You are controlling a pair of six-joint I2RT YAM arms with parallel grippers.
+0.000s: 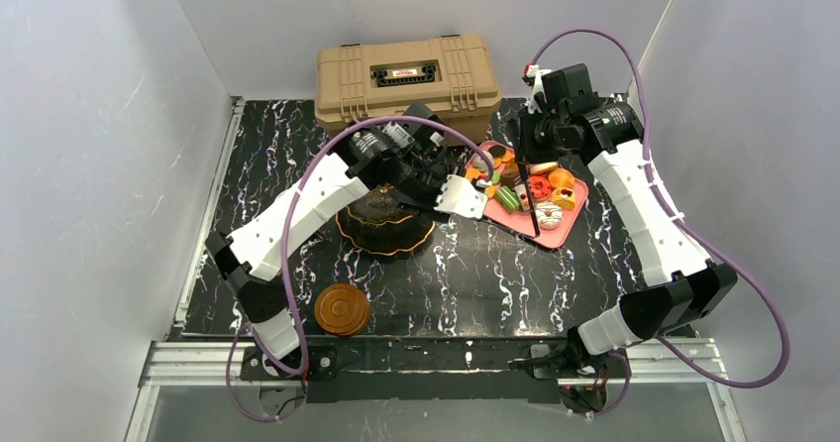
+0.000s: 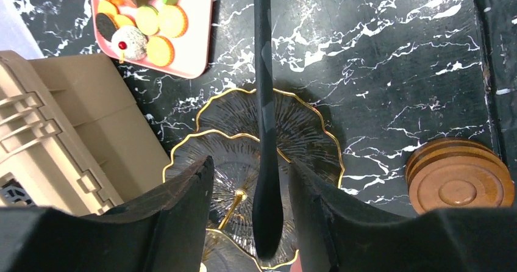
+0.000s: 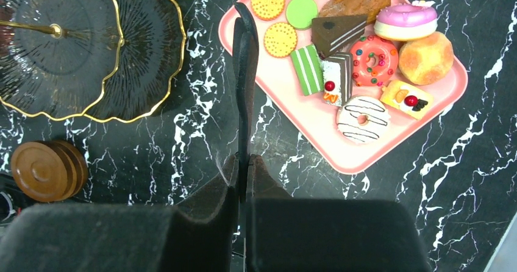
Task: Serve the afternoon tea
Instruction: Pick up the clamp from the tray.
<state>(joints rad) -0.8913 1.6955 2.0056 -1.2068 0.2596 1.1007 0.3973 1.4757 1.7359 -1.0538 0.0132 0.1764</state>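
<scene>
Right gripper (image 3: 244, 162) clamped tight on a thin black utensil (image 3: 246, 71); left gripper (image 2: 250, 168) parted around a black round-ended handle (image 2: 266, 132).
In the top view the three-tier black scalloped stand with gold rims (image 1: 386, 232) sits left of centre under the left arm. The handle passes between the left fingers with a gap on each side. The pink rectangular tray (image 3: 305, 122) of colourful pastries (image 3: 372, 60) lies right of centre, with round brown wooden saucers (image 1: 342, 308) stacked at lower left and a tan plastic toolbox (image 1: 406, 75) at the top.
</scene>
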